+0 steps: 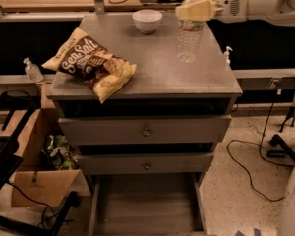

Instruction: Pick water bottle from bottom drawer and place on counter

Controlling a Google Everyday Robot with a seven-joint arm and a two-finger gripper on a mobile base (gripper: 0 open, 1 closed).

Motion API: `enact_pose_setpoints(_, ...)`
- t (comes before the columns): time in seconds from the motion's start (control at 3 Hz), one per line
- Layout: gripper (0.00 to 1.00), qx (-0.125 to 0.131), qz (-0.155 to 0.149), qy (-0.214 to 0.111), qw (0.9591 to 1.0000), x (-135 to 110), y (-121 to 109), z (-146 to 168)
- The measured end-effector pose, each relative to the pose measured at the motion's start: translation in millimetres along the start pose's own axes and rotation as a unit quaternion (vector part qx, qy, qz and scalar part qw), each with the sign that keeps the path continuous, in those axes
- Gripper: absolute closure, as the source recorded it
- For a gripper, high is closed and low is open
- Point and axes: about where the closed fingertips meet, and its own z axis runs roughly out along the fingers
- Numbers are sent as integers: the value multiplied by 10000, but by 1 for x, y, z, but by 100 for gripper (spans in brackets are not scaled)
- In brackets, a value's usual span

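The water bottle point(189, 36) is clear and ribbed with a white cap, upright over the right rear part of the grey counter point(152, 68). My gripper point(195, 10) reaches in from the right and is shut on the water bottle's upper part. Whether the bottle's base touches the counter, I cannot tell. The bottom drawer point(145, 208) is pulled out at the foot of the cabinet, and its floor is bare.
A white bowl point(147, 20) sits at the counter's back. A chip bag point(91, 64) lies on the left part, overhanging the front edge. Two closed drawer fronts with knobs point(146, 131) are below. A cardboard box point(44, 181) stands left; cables point(255, 166) lie right.
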Motion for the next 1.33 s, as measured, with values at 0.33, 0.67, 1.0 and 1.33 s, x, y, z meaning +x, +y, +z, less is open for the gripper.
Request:
enact_pose_setpoints(0.33,100,208,18,-238,9995,-3,-37,-5)
enact_pose_setpoints(0.67,100,429,126,-303,9985,15,-67,-16)
enact_pose_setpoints(1.0,100,618,411,-233,9970,47,-91,-29)
enact_pose_setpoints(1.33,100,687,678,-187,9952,79,-106,-34)
